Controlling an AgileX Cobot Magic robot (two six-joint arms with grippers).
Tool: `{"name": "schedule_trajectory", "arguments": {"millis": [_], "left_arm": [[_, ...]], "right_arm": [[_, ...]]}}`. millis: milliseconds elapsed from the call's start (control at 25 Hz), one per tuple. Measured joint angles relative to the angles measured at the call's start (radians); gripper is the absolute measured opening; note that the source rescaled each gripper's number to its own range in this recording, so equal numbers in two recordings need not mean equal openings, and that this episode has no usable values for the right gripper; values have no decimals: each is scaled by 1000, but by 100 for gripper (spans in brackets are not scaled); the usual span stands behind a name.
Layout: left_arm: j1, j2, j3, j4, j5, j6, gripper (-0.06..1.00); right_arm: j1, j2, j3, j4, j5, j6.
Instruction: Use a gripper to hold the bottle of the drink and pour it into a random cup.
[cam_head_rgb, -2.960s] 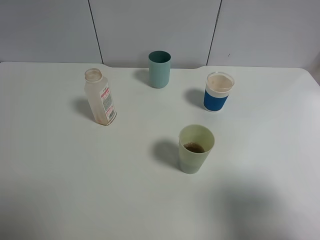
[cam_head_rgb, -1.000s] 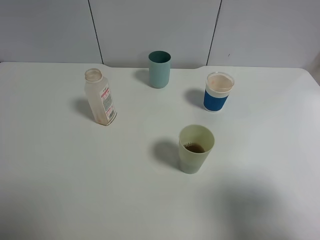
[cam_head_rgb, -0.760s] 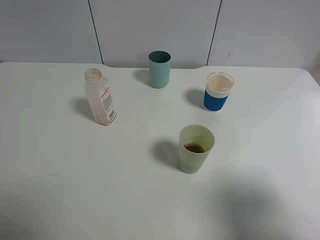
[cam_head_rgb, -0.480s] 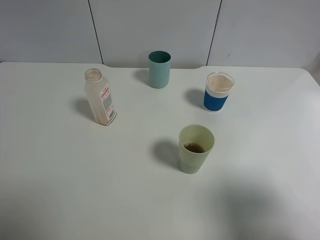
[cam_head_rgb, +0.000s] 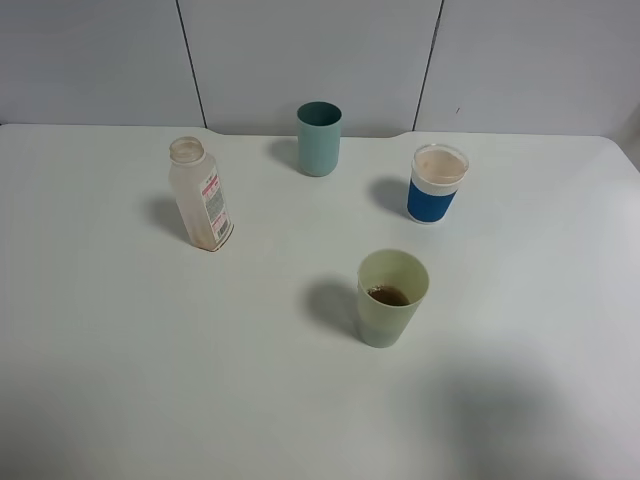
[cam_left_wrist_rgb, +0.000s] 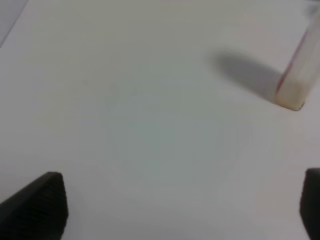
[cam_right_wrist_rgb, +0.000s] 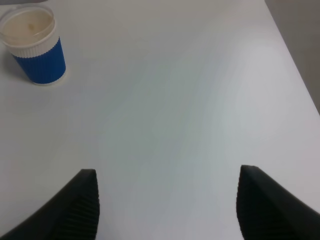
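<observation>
The bottle of the drink (cam_head_rgb: 200, 196) stands capless on the left of the white table, with brownish residue at its base; the left wrist view catches its lower part (cam_left_wrist_rgb: 296, 85). The pale yellow-green cup (cam_head_rgb: 391, 297) stands near the table's middle with a little brown liquid inside. Neither arm shows in the high view. My left gripper (cam_left_wrist_rgb: 182, 207) is open over bare table, well short of the bottle, with only its dark fingertips (cam_left_wrist_rgb: 42, 202) showing. My right gripper (cam_right_wrist_rgb: 167, 205) is open too, with nothing between its fingers (cam_right_wrist_rgb: 82, 205).
A dark teal cup (cam_head_rgb: 319, 138) stands at the back centre. A blue-banded white cup (cam_head_rgb: 437, 183) stands at the back right, also seen in the right wrist view as the blue-banded cup (cam_right_wrist_rgb: 36, 45). Grey wall panels rise behind the table (cam_head_rgb: 150, 380).
</observation>
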Motion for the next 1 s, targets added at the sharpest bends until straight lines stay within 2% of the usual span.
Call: {"name": "schedule_trajectory", "arguments": {"millis": [160, 280, 600, 1000], "left_arm": [[-70, 0, 0, 0, 0, 0, 94], [-82, 0, 0, 0, 0, 0, 94], [-8, 0, 0, 0, 0, 0, 94], [-16, 0, 0, 0, 0, 0, 94]], "right_arm": [[0, 0, 0, 0, 0, 0], [0, 0, 0, 0, 0, 0], [0, 0, 0, 0, 0, 0], [0, 0, 0, 0, 0, 0]]}}
